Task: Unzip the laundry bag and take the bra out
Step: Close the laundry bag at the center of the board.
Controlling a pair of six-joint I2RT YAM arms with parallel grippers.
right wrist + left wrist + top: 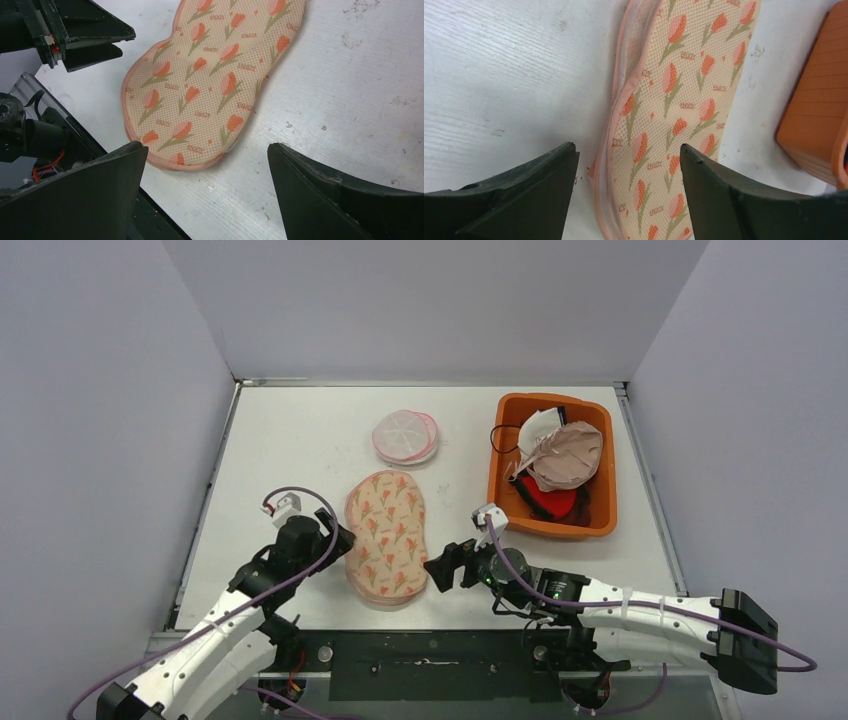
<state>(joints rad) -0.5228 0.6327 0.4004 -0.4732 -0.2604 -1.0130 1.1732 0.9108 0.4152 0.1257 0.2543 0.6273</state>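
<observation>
We see the laundry bag [386, 538] lying flat between our left gripper [342, 538] and right gripper [436, 573], both spread wide, holding nothing.

Tulip-print laundry bag [210, 85], right hand [207, 145] spread wide

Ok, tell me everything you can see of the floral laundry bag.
The laundry bag is a peanut-shaped pouch of cream mesh printed with orange tulips and ENJOY lettering, edged in pink. It lies flat on the table and looks closed; no zip pull is visible. The open left gripper hovers at its left edge, the open right gripper sits off its near right corner; neither grips it.
</observation>
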